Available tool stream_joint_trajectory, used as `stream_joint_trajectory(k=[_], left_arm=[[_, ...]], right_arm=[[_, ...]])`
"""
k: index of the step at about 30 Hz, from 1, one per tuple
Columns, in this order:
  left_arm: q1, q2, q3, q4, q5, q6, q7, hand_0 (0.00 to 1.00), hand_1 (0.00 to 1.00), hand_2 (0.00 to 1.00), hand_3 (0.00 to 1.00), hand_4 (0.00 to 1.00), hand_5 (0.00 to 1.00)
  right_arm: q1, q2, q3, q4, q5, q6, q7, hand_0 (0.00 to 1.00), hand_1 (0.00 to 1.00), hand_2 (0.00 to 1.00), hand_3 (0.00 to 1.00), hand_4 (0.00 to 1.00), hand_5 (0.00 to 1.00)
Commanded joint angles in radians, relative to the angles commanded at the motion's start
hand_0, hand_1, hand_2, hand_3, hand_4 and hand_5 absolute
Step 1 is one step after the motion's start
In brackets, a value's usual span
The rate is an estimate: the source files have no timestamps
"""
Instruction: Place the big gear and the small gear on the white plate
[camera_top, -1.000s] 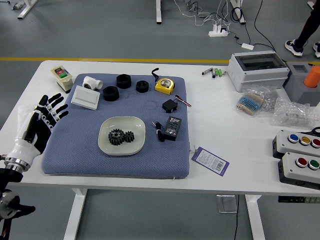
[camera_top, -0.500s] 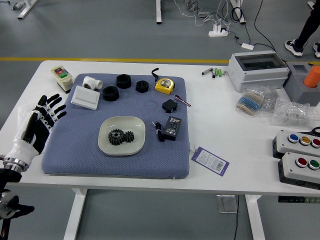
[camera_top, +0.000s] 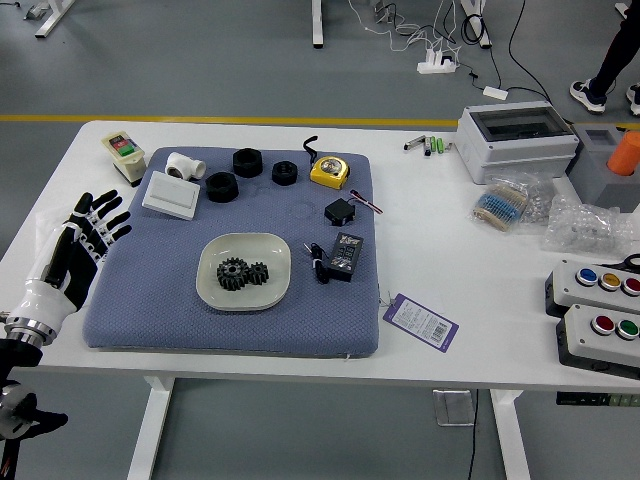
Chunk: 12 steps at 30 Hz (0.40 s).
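Note:
My left hand (camera_top: 98, 228) is over the left edge of the blue mat, its fingers spread and holding nothing. To its right, apart from it, the white plate (camera_top: 243, 298) lies on the mat. Both gears rest on that plate side by side: the big gear (camera_top: 232, 274) on the left, and the small gear (camera_top: 259, 273) close against it on the right. My right hand does not show.
Around the plate on the blue mat (camera_top: 160, 310) are black rings (camera_top: 222, 187), a white switch panel (camera_top: 171, 195), a yellow tape measure (camera_top: 329, 171) and a black adapter (camera_top: 345, 257). Button boxes (camera_top: 600, 335) stand at the right. A person's legs (camera_top: 618, 55) show top right.
The left hand has shifted very slightly, while the plate and both gears have stayed where they were.

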Motion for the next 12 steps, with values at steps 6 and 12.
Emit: stream_joint_trajectory(k=[6, 12], left_arm=[[-0.001, -0.001, 0.001, 0.001, 0.002, 0.001, 0.001, 0.857, 0.874, 0.936, 0.852, 0.874, 0.851], [-0.003, -0.001, -0.001, -0.001, 0.002, 0.001, 0.000, 0.856, 0.874, 0.937, 0.852, 0.873, 0.849]], right_arm=[[0.001, 0.000, -0.001, 0.000, 0.001, 0.001, 0.000, 0.710, 0.715, 0.748, 0.565, 0.794, 0.659], [0.003, 0.000, -0.001, 0.000, 0.001, 0.002, 0.000, 0.710, 0.715, 0.748, 0.565, 0.794, 0.658]])
